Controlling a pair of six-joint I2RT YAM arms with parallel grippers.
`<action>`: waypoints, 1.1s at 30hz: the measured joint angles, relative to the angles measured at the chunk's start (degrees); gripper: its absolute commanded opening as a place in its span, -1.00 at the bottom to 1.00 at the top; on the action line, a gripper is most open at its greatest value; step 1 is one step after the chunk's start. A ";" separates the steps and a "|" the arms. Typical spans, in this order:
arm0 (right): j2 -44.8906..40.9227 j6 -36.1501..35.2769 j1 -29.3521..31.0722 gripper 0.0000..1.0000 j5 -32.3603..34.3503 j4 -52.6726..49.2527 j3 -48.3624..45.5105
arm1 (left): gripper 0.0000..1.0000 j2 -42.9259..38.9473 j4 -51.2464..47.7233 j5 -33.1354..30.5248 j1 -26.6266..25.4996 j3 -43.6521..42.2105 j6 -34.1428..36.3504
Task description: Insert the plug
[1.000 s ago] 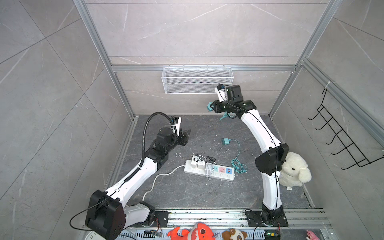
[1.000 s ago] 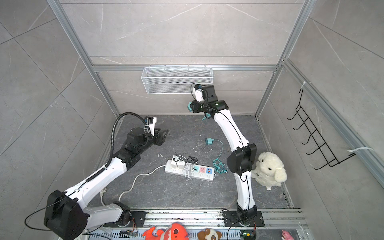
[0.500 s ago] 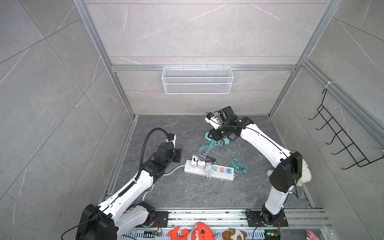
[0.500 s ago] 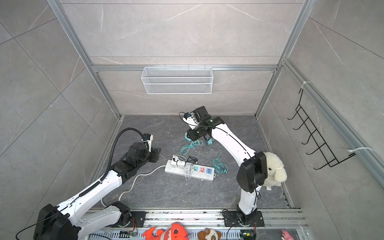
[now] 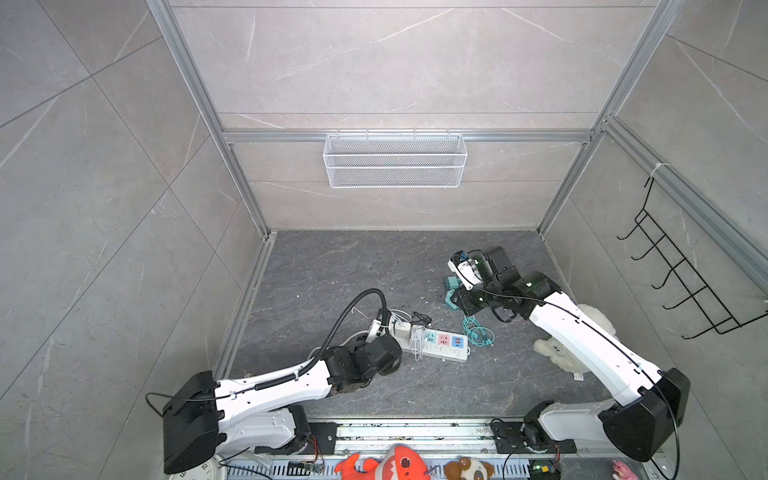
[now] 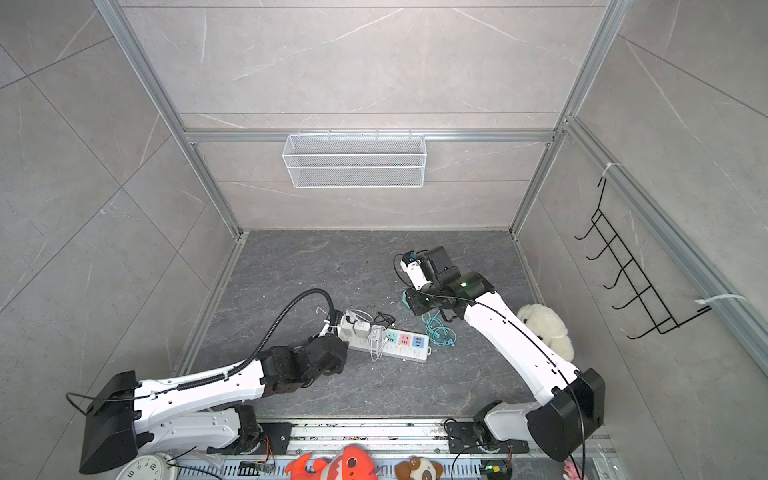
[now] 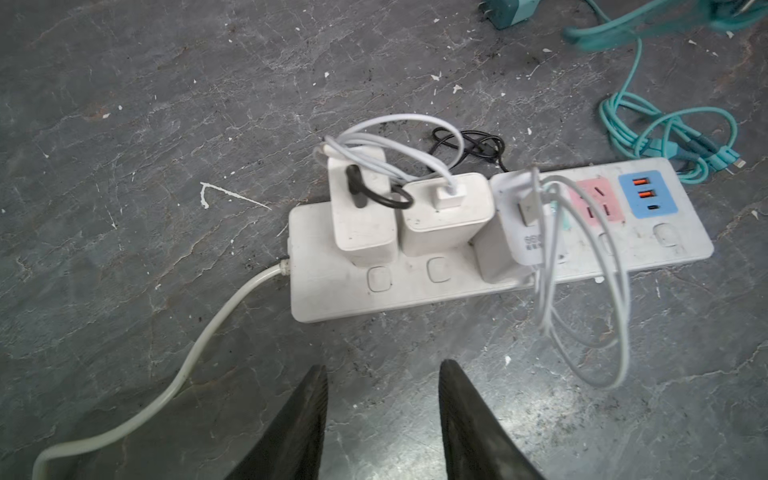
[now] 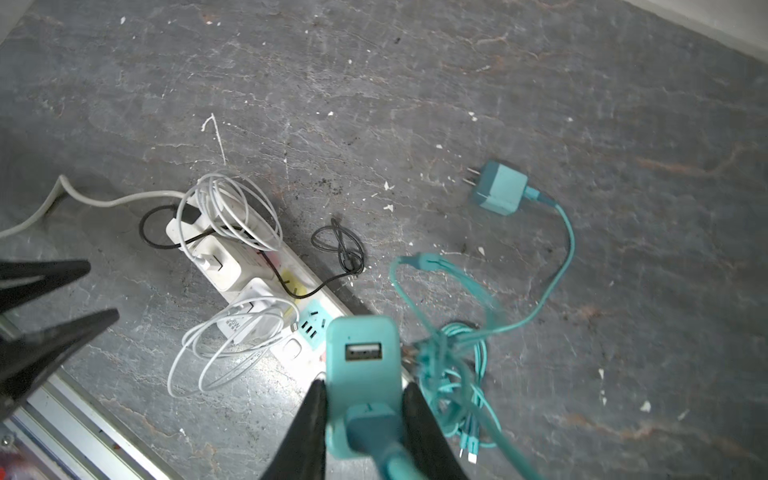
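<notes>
Two grippers to enter; how do the fingers stand? (K.)

On the left gripper point(image 7: 380, 374) the fingers are apart with only bare floor between them; it hangs low, just short of the power strip point(image 7: 415, 291) on its long side near the cord end. On the right gripper point(image 8: 365, 384) the fingers are clamped on the flanks of the teal plug point(image 8: 365, 336); its USB port faces the wrist camera. (R.)

Location of the plug; seated or not? (K.)

Not seated; it is held off the floor in the right gripper. In both top views that arm works behind and to the right of the power strip point(image 5: 440, 351) point(image 6: 399, 351), apart from it. A darker teal lead leaves the plug's near end, blurred; the teal cable coil point(image 8: 457, 374) lies on the floor beside the strip's far end point(image 5: 478, 332). (R.)

Strip occupancy? (K.)

Three white chargers point(image 7: 444, 216) stand side by side from the cord end, each with a cable looped over it; the third leans and partly hides a green socket. The pink socket point(image 7: 596, 203) is bare; the blue USB panel point(image 7: 644, 193) sits at the far end. A second teal charger point(image 8: 498, 189) lies loose on the floor, prongs showing, well clear of the strip. (R.)
</notes>
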 measured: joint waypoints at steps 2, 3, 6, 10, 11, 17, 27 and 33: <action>-2.25 3.04 0.13 -0.99 1.49 -0.42 -1.97 | -0.07 3.56 -1.29 -2.60 -3.91 2.89 -3.69; -3.37 4.48 0.17 -0.99 2.19 -0.96 -2.95 | -0.10 5.18 -1.49 -3.21 -5.18 3.89 -5.22; -5.64 8.83 0.61 -0.99 4.35 -2.99 -4.94 | -0.14 9.20 -1.81 -4.35 -7.50 4.92 -9.57; -6.82 13.79 2.95 -0.99 6.71 -4.04 -7.17 | -0.16 11.72 -1.36 -5.31 -7.78 2.73 -14.67; -7.15 14.86 3.76 -0.99 7.06 -4.09 -8.00 | -0.16 11.74 -0.92 -5.57 -7.78 1.36 -15.98; -7.69 19.80 10.58 -0.98 9.49 -5.11 -11.67 | -0.18 11.26 1.38 -5.60 -5.81 -5.79 -20.57; -5.03 18.21 15.34 -0.98 6.19 -3.02 -12.90 | -0.25 14.88 13.90 -0.96 6.03 -10.43 -20.13; -1.22 14.23 15.34 -0.98 2.43 1.42 -13.33 | -0.27 18.64 22.47 1.42 13.73 -10.23 -17.20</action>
